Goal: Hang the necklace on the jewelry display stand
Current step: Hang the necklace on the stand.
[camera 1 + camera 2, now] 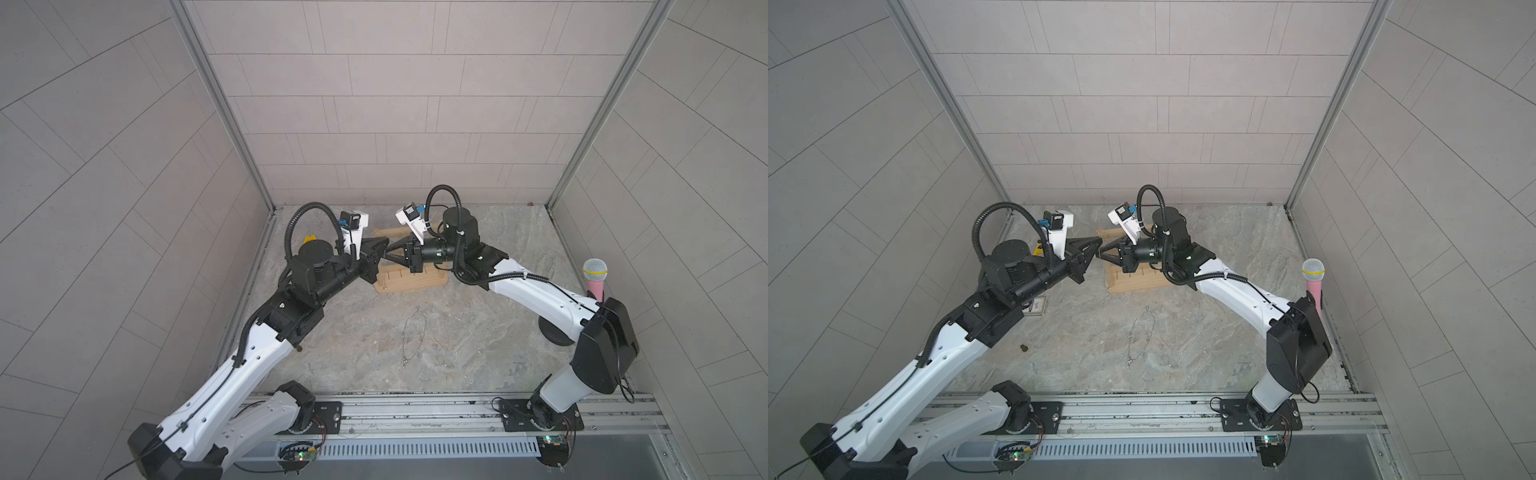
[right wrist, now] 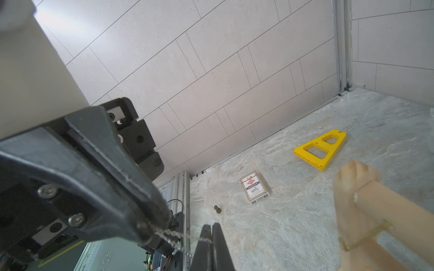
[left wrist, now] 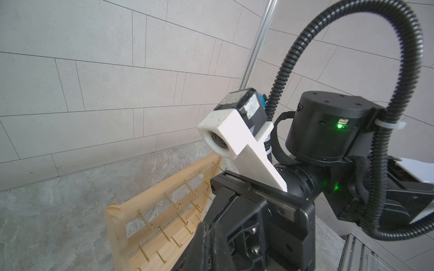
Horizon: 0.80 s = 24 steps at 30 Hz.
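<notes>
The necklace point(image 2: 175, 234), a thin silver chain, stretches between the tips of both grippers. My left gripper point(image 2: 150, 231) is shut on one part of it. My right gripper point(image 2: 211, 226) is shut on another part. In both top views the left gripper point(image 1: 384, 249) and the right gripper point(image 1: 389, 255) meet tip to tip above the jewelry display stand point(image 1: 409, 284), a pale wooden rack with brass hooks point(image 3: 145, 218). A loop of chain point(image 1: 411, 336) shows in front of the stand; I cannot tell whether it hangs free or touches the table.
A yellow triangular frame point(image 2: 320, 147) lies near the back left wall. A card pack point(image 2: 254, 190) and a small dark piece point(image 2: 217, 208) lie under the left arm. A pink microphone point(image 1: 595, 278) stands at the right edge.
</notes>
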Each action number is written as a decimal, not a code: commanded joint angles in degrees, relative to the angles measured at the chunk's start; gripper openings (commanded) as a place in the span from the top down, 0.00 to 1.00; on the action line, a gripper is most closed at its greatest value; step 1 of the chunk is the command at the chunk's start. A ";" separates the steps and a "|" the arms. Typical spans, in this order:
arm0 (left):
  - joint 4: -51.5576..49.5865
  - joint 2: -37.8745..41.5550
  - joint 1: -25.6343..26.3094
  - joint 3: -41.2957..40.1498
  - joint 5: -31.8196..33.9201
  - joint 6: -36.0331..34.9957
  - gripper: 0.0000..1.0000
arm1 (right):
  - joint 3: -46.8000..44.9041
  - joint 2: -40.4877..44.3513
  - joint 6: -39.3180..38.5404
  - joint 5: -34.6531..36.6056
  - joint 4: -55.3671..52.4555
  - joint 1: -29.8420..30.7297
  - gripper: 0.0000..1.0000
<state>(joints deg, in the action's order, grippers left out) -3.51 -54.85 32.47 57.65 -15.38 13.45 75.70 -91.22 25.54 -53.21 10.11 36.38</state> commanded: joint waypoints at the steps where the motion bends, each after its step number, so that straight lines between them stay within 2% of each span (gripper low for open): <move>1: 0.14 0.89 -0.30 1.41 0.07 -1.01 1.00 | -0.63 2.99 -1.05 1.84 1.35 0.25 1.00; 12: -4.66 -0.34 -0.50 2.41 3.19 -4.74 1.00 | 0.09 5.95 -5.41 14.24 -4.58 0.26 1.00; 24: -6.30 -4.46 -1.11 4.23 6.84 -8.07 1.00 | 6.33 2.90 -9.69 20.12 -13.41 0.96 1.00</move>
<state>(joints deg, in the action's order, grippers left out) -9.91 -58.94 31.88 60.45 -10.00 7.64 80.88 -87.55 17.98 -35.38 -0.86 36.88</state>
